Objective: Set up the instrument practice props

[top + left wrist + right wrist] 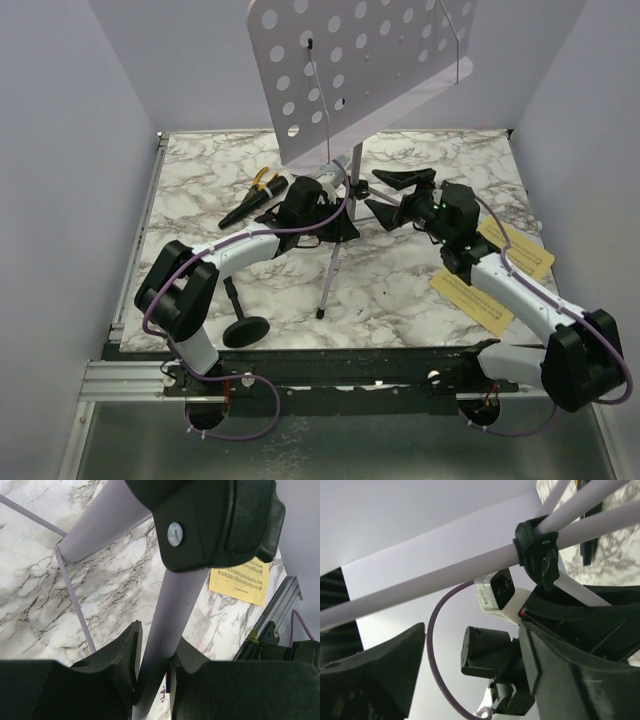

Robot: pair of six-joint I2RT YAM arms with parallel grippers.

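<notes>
Top external shows us the lilac music stand upright on its thin tripod at mid bench, its punched desk tilted. Our left pincer is clamped on the stand's pole; the left wrist view shows the pole running between both fingers. Our right pincer stands wide just right of the pole, holding nothing. Yellow sheet-music pages lie at right. The black microphone lies far left beside yellow-handled pliers, and the round-based mic stand stands near left.
</notes>
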